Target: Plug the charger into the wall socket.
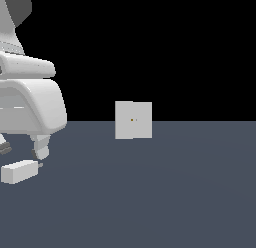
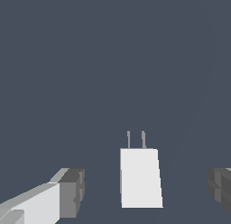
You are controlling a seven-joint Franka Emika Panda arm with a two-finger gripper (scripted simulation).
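Note:
The charger (image 1: 20, 172) is a small off-white block lying on the dark floor at the exterior view's left. Its short grey prongs point toward the exterior view's right. It also shows in the wrist view (image 2: 140, 178), with two prongs at its far end. My gripper (image 1: 22, 149) hangs just above it, open and empty, with one finger on each side of the charger and not touching it. In the wrist view the gripper (image 2: 146, 189) has its dark fingertips (image 2: 72, 191) wide apart. The wall socket (image 1: 133, 120) is a white upright square plate with a tiny orange dot, standing farther to the exterior view's right.
The white arm body (image 1: 30, 102) fills the upper left of the exterior view. The dark grey floor (image 1: 175, 192) stretches between the charger and the socket, with a black background behind it.

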